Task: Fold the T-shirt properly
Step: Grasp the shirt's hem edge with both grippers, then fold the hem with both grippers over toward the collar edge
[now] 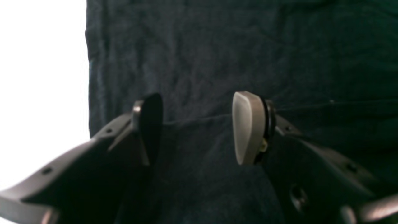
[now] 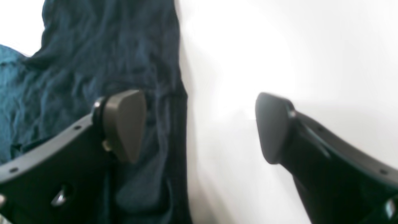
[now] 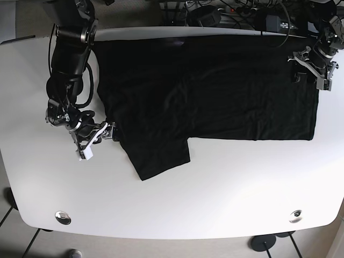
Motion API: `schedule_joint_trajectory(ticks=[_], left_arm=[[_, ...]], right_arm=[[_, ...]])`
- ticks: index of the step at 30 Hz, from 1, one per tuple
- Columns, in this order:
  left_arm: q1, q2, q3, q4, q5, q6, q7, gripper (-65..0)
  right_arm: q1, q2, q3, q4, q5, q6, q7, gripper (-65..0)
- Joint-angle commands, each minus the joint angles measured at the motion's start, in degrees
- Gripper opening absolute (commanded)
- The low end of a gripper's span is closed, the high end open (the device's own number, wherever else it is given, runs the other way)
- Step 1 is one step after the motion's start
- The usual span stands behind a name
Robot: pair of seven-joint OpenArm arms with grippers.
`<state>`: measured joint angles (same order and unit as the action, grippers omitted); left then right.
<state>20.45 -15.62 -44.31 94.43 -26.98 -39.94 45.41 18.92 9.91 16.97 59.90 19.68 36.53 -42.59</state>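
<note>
A dark T-shirt (image 3: 226, 86) lies spread flat on the white table (image 3: 215, 193), with one sleeve (image 3: 158, 156) sticking out toward the front. My right gripper (image 3: 99, 141) hovers at the shirt's left edge beside that sleeve. In the right wrist view this gripper (image 2: 199, 127) is open, one finger (image 2: 124, 124) over the shirt's hem (image 2: 174, 102), the other over bare table. My left gripper (image 3: 310, 72) sits at the shirt's far right edge. From the left wrist camera, the left gripper (image 1: 199, 127) is open above the dark fabric (image 1: 217, 62), holding nothing.
Cables and electronics (image 3: 236, 11) crowd the table's back edge. Two metal fittings (image 3: 63, 216) (image 3: 295, 215) sit near the front corners. White table surface (image 1: 40, 77) shows left of the shirt in the left wrist view.
</note>
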Motion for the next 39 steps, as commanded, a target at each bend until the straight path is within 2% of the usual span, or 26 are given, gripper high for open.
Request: schedule_joint_trajectory(ticks=[1,5,8,10,12,13,15,17,20,24,26,29,33,35,36,38,39], left_arm=[[-0.01,-1.13,-0.48,0.82,-0.75,-0.06,-1.23,-31.8],[-3.08,-1.13,-0.83,0.73,-0.75,-0.06,-1.23,-31.7],[-5.46,-2.62,-0.74,0.91,-0.75,-0.06,-1.23,-31.7],[-8.45,-4.38,-0.56,0.64,-0.75,-0.06,-1.23,-31.2],[-12.49,-5.61,-0.48,-1.11,-0.75,4.65,-1.23,-29.2],[-15.92,-6.93,-0.39,-4.98,-0.75,8.69,-1.23,-23.2],[-21.90,-9.48,0.93,-12.98,-0.75,12.65,-1.23,-15.0],[-28.40,-13.26,5.33,-23.62,-0.75,15.20,-1.58,-13.9],[-34.47,-15.99,9.28,-35.58,-0.84,15.20,-1.85,-13.9],[-36.14,-18.19,14.29,-44.02,-0.84,15.02,-7.83,-13.8],[-36.32,-18.27,17.46,-46.65,-1.11,13.97,-9.85,-13.6],[-37.11,-17.83,16.93,-51.84,-1.11,7.64,-10.29,-13.6],[-40.54,-16.08,20.80,-56.59,-1.11,6.84,-10.73,-13.6],[-42.03,-14.14,22.38,-58.08,-1.02,5.70,-10.73,-14.4],[-42.91,-13.17,23.96,-58.70,-0.93,4.91,-10.73,-20.7],[-43.00,-13.17,24.84,-58.70,-0.93,5.00,-10.99,-38.2],[-42.73,-13.17,25.02,-58.70,-0.93,5.00,-13.01,-53.6]], right_arm=[[1.43,-1.43,0.13,0.80,0.41,0.87,0.70,-12.5],[-0.24,-4.24,-0.93,0.80,0.41,0.87,0.79,-12.5],[-1.91,-4.15,-5.68,0.80,0.67,0.52,3.25,-14.3],[-2.61,-4.15,-6.38,0.80,0.49,0.43,4.92,-27.6],[-2.79,-4.15,-6.38,0.80,0.49,0.43,5.18,-42.5],[-2.79,-4.15,-6.73,0.80,0.49,0.43,5.18,-52.0],[-2.79,-4.24,-6.73,0.80,0.58,0.43,5.18,-61.4],[-2.79,-4.24,-6.73,0.89,0.93,0.43,5.18,-61.8],[-2.79,-4.24,-6.73,0.98,0.85,0.43,5.18,-61.8],[-2.70,-4.24,-6.64,1.07,1.02,0.43,5.18,-62.0],[-2.70,-4.24,-6.38,1.07,1.02,0.43,5.18,-62.0],[-2.79,-4.24,-6.38,1.16,1.11,0.43,5.18,-62.0],[-2.96,-3.98,-5.94,1.16,1.11,0.43,5.09,-62.0],[-2.96,-4.15,-3.65,1.16,1.11,0.43,5.09,-62.0],[-2.96,-4.24,-2.60,1.16,1.11,0.43,5.01,-62.1],[-2.87,-4.24,-2.25,1.16,1.11,0.43,5.01,-62.3],[-2.79,-4.24,-2.33,1.16,1.11,0.43,5.01,-62.6]])
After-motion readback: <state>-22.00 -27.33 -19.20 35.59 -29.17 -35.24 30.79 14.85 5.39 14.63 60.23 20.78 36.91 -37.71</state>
